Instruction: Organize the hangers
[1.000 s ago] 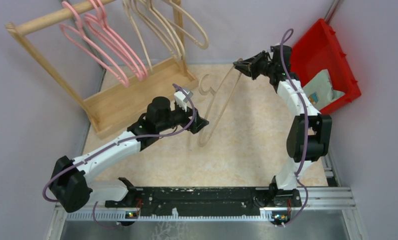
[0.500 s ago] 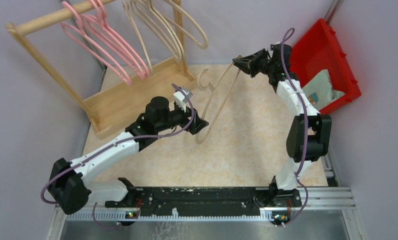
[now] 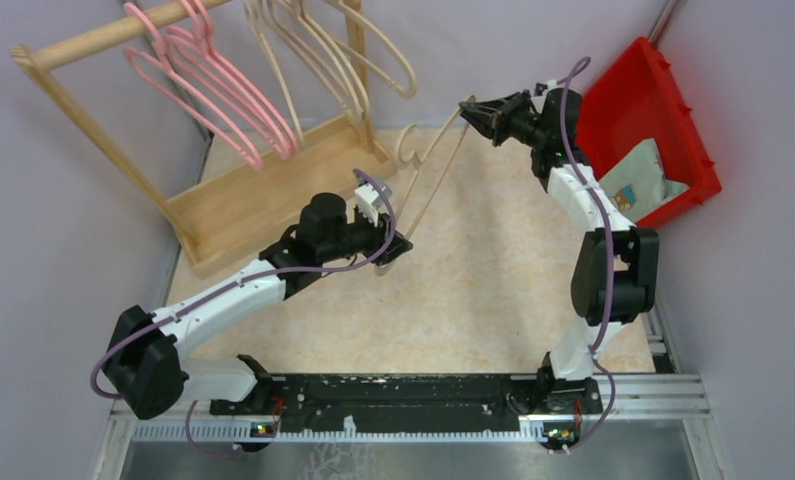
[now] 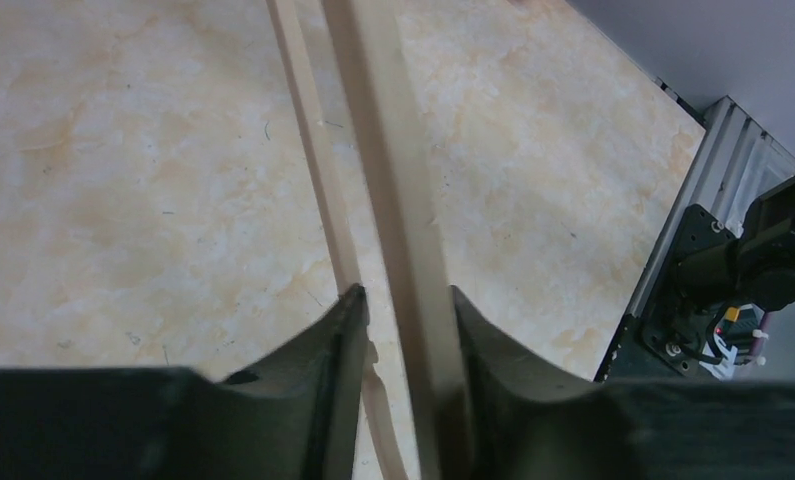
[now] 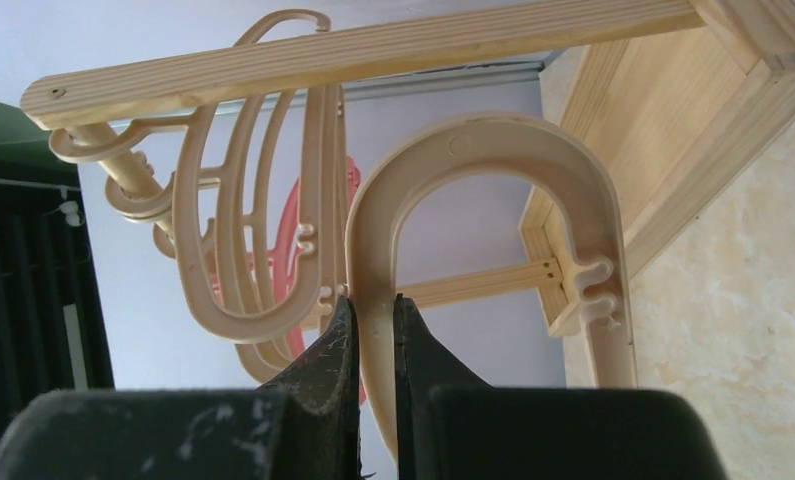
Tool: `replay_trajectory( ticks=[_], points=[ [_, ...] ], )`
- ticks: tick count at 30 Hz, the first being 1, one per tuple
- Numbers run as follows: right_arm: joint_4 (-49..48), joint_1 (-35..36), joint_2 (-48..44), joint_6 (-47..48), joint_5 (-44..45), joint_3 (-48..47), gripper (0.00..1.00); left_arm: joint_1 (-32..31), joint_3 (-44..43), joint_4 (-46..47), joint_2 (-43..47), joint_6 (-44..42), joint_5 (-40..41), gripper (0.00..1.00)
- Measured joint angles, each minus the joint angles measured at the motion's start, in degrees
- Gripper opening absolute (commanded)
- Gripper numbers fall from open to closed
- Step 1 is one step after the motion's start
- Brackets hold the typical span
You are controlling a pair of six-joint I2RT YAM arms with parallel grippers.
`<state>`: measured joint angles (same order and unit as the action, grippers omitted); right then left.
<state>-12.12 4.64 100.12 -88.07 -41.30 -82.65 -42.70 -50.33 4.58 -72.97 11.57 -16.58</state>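
Observation:
A beige hanger [image 3: 428, 185] hangs slanted in the air between my two grippers. My right gripper [image 3: 470, 108] is shut on the hanger at one shoulder end; in the right wrist view the fingertips [image 5: 370, 300] pinch one leg of the curved end [image 5: 493, 140]. My left gripper [image 3: 398, 245] is closing around the lower bar; in the left wrist view that bar [image 4: 393, 150] runs between the fingers [image 4: 405, 295], against the right one. Pink hangers [image 3: 223, 95] and beige hangers [image 3: 323, 60] hang on the wooden rack's pole [image 3: 83, 42].
The wooden rack's base [image 3: 253, 205] stands at the back left, just behind my left gripper. A red bin [image 3: 643, 100] holding a packet [image 3: 638, 175] leans at the back right. The hung beige hangers [image 5: 233, 200] show close ahead in the right wrist view.
My left gripper has closed in on the hanger's lower bar. The right gripper has carried the held shoulder end up and back toward the rack, tilting the hanger steeper.

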Motion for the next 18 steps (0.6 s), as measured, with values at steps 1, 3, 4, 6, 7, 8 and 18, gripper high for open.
replay_trajectory(
  ticks=[1, 3, 4, 6, 7, 8, 18],
  points=[
    [-1.3, 0.0, -0.2, -0.6, 0.0, 0.7, 0.00, 0.0, 0.0, -0.1, 0.0, 0.0, 0.0, 0.26],
    [-3.1, 0.0, -0.5, -1.8, 0.0, 2.3, 0.00, -0.1, 0.0, -0.4, 0.0, 0.1, 0.4, 0.12],
    [-4.0, 0.0, -0.6, -2.3, 0.0, 3.1, 0.00, -0.1, 0.0, -0.6, 0.0, 0.3, 0.6, 0.02],
    [-5.4, 0.0, -0.6, -3.5, -0.1, 4.1, 0.09, -0.1, 0.0, -1.6, 0.0, 0.6, 1.9, 0.00],
    [-5.5, -0.1, -0.6, -3.7, -0.2, 4.3, 0.22, 0.0, 0.0, -2.1, 0.0, 0.8, 2.6, 0.00],
    [-5.5, -0.2, -0.6, -3.8, -0.4, 4.3, 0.50, 0.1, -0.1, -2.7, 0.0, 1.0, 3.4, 0.00],
    [12.3, -2.4, -0.9, 8.3, -1.7, 4.2, 0.95, -0.1, -1.0, -16.8, 6.4, 1.2, 9.6, 0.00]
  ],
)
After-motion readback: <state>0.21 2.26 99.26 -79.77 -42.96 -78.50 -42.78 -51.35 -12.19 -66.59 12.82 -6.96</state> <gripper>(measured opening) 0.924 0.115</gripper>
